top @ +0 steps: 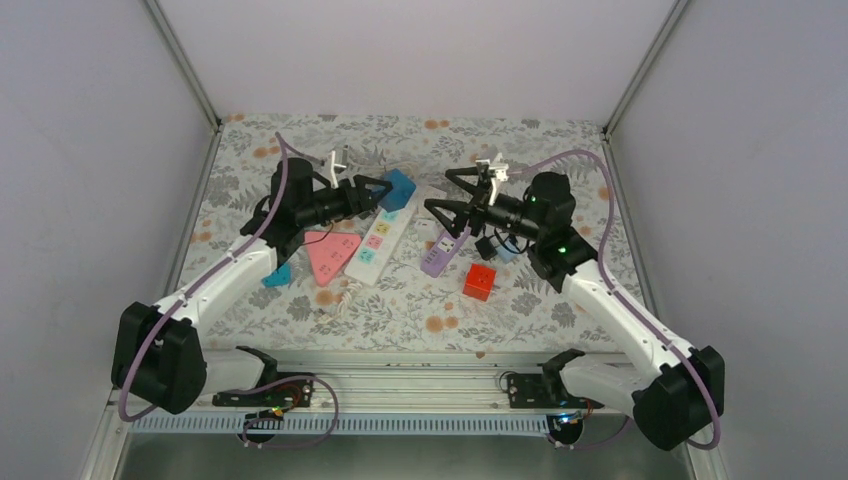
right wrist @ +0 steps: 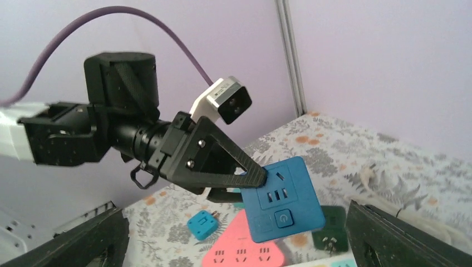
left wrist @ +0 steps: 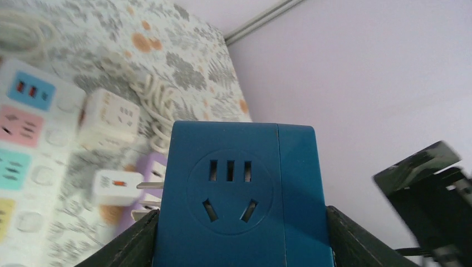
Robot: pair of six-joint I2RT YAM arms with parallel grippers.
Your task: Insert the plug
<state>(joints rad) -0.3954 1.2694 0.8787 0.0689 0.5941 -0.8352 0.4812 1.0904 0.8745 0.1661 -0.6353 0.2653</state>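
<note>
Left gripper (top: 384, 196) clamped on blue cube (left wrist: 234, 189) (base cut off in wrist view); right gripper (top: 438, 190) spread wide, fingers mostly cropped.

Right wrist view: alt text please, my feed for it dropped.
The left hand holds a blue socket cube in the air above the floral table. A pink power strip lies below it, and the right hand frames the shot, open and empty.

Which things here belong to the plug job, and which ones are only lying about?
Job: blue cube adapter, held in the left claw; white power strip, probably its target; right claw, open and empty.
Lying about: pink triangular socket; red cube; purple strip; small light-blue cube.
</note>
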